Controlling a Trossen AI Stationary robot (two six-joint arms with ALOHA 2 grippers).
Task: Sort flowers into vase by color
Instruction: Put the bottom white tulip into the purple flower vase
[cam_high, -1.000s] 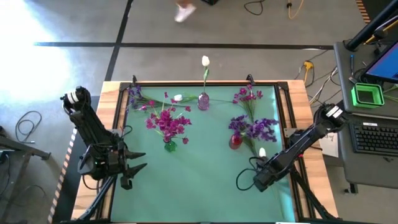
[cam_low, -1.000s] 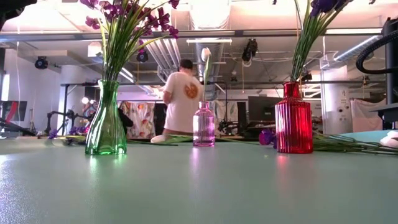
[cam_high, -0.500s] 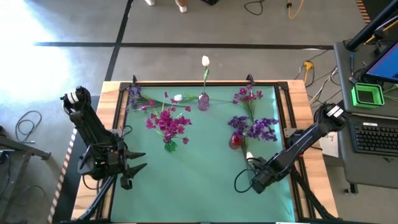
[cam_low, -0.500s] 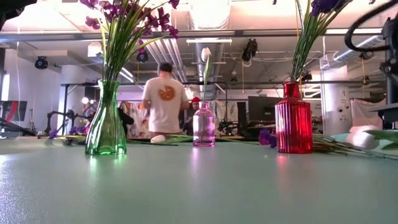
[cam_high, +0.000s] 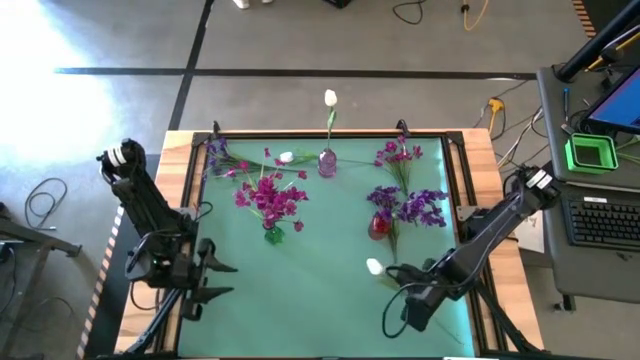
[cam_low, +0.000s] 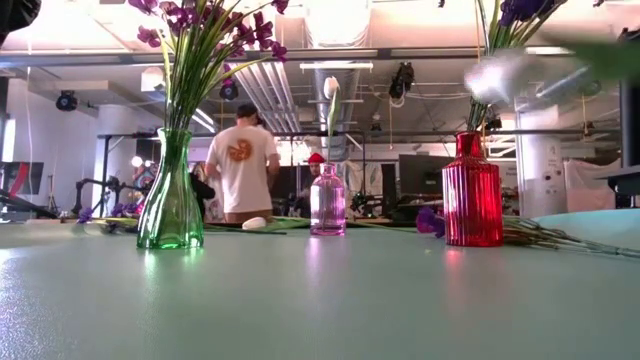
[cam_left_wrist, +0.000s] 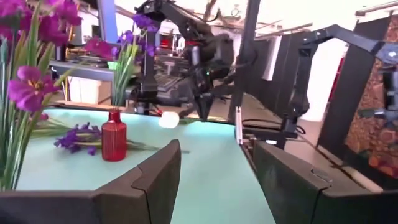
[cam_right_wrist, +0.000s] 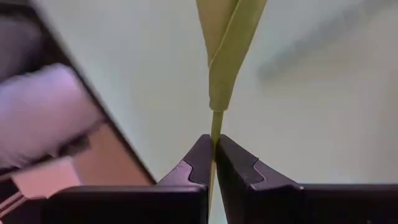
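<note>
Near the red vase: right pincer (cam_high: 398, 283) sits just on the near side of the red vase (cam_high: 378, 227), clenched on the stem of a white bud flower (cam_high: 374, 266), its bloom lifted off the surface.
Step in hand: carry that bud to the pink vase (cam_high: 327, 163), which already holds one white bloom.
How to do it well: keep the thin stem pinched, tip it upright, pass clear of the purple clusters (cam_high: 412, 206) over the red vase, then lower the stem end into the narrow neck.
Left pincer: the left pincer (cam_left_wrist: 214, 171) waits released, well to the left of the red vase.
Surface: green mat (cam_high: 300, 290); loose flowers beyond the vases.
Room: a person (cam_low: 240, 165) stands in the workshop behind.
</note>
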